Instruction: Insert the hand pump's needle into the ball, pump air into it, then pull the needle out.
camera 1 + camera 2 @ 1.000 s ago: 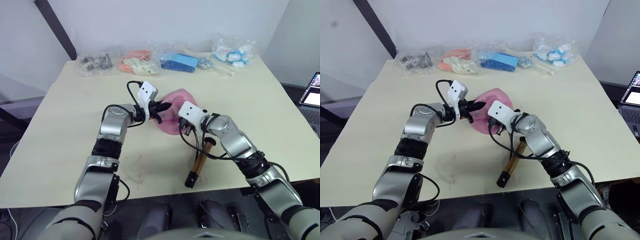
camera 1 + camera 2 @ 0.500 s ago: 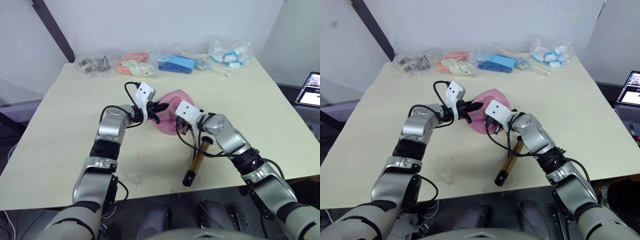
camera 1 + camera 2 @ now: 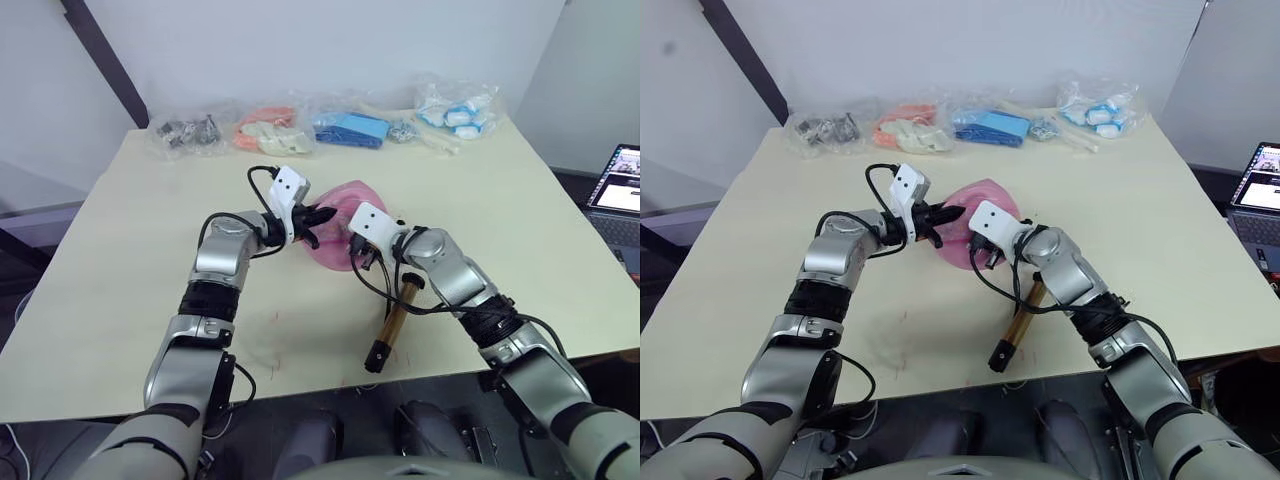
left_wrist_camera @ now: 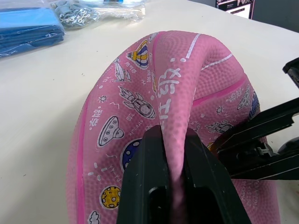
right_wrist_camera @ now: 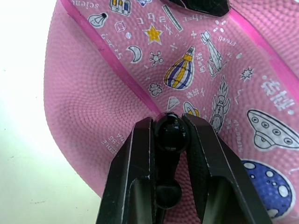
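L fingers (image 4: 154, 186) pinching ball (image 4: 140, 107) fold

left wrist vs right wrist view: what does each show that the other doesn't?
Left wrist alone: left gripper pinching a raised fold of the ball, plus bagged items on the table. Right wrist alone: right gripper clamped on the hose's round black fitting, pressed against the ball's skin. Both: the pink ball's cartoon prints, and the other gripper's black fingers at the frame's edge.
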